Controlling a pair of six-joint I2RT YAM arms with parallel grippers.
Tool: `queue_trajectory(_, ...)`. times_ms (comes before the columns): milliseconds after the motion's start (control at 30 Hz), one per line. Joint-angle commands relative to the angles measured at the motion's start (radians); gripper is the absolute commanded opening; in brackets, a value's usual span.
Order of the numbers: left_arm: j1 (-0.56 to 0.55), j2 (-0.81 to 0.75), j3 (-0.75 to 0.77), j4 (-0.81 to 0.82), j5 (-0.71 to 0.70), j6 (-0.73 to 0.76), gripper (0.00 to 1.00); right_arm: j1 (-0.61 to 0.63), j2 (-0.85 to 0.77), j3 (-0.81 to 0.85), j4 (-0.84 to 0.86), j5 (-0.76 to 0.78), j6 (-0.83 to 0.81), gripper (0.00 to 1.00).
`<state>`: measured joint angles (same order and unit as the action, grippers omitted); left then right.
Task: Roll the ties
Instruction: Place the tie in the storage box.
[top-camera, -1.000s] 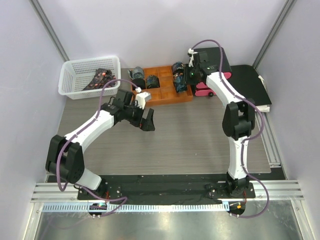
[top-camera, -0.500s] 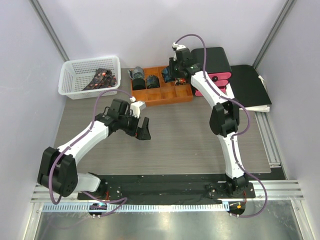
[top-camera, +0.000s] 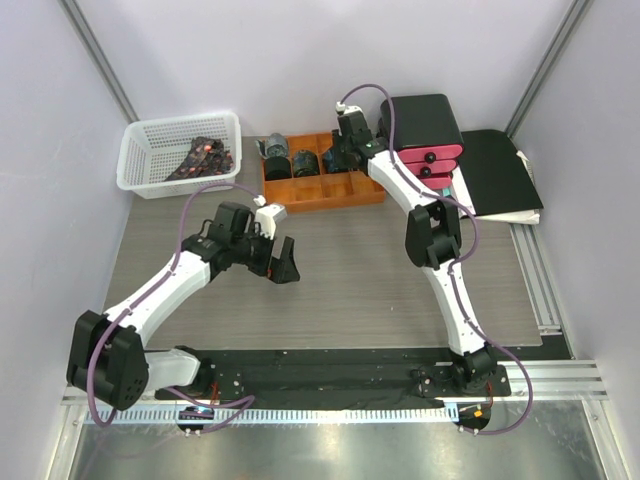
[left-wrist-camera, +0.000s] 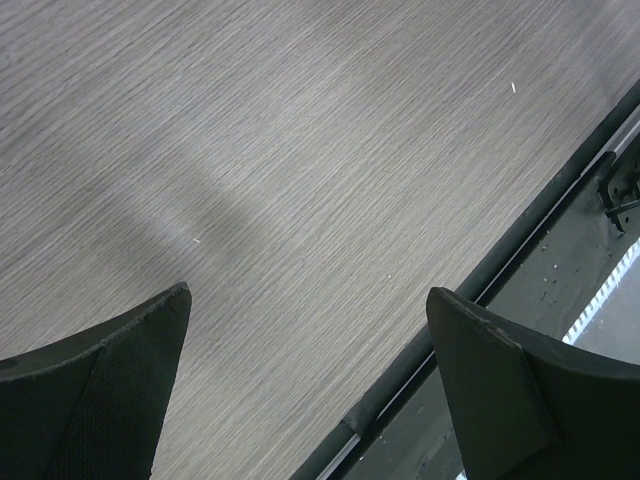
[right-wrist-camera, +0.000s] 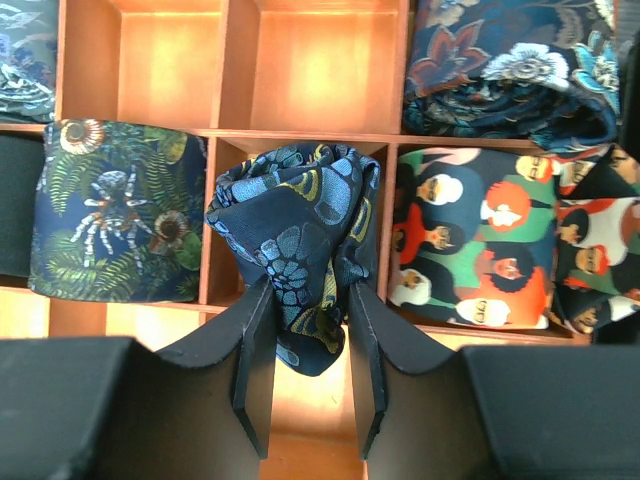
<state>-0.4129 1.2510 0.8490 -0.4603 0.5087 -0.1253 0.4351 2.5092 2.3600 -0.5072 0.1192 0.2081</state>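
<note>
A grey wood-grain table (top-camera: 380, 280) runs between pale walls, and the left wrist view cuts off the dark rail at its near edge. Over the bare middle of the table the left gripper (top-camera: 275, 255) hangs with its fingers (left-wrist-camera: 120, 380) spread wide and nothing between them; its own camera shows only their tips. Farther back sits an orange tray (top-camera: 335, 195) of square compartments. There the right gripper (right-wrist-camera: 310, 300) pinches a rolled navy tie (right-wrist-camera: 290, 215) with a teal-gold pattern over a middle compartment. The fingers hide whether the roll touches the compartment floor. In that wrist view a spider-print roll (right-wrist-camera: 115, 210) fills the compartment to its left and a roll printed with faces (right-wrist-camera: 470, 240) the one to its right, cropped by the frame. A floral roll (right-wrist-camera: 510, 75) lies beyond. From above, the arm covers most of this. At the far left a white basket (top-camera: 150, 160) holds loose dark ties (top-camera: 205, 155), too tangled to count.
</note>
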Motion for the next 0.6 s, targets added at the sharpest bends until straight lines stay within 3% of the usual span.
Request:
queue_trajectory(0,0.006,-0.035,-0.004,0.029,0.014,-0.008,1.0,0.008,0.028,0.059,-0.014,0.033,0.008,0.01)
queue_trajectory(300,0.006,-0.062,-0.018,0.032,0.027,-0.007,0.99,0.011,0.094,0.093,-0.059,0.013,0.03,0.01)
queue_trajectory(333,0.006,-0.062,-0.019,0.032,0.025,-0.005,1.0,0.011,0.097,0.097,-0.059,0.007,0.036,0.06)
queue_trajectory(367,0.006,-0.064,-0.021,0.035,0.022,-0.005,1.0,0.011,0.1,0.102,-0.06,-0.01,0.04,0.26)
queue_trajectory(467,0.006,-0.058,-0.021,0.035,-0.015,-0.01,1.0,0.013,0.097,0.116,-0.053,-0.027,0.051,0.52)
queue_trajectory(567,0.013,-0.036,0.016,0.009,-0.024,-0.019,1.0,0.011,0.077,0.137,-0.031,-0.038,0.051,0.54)
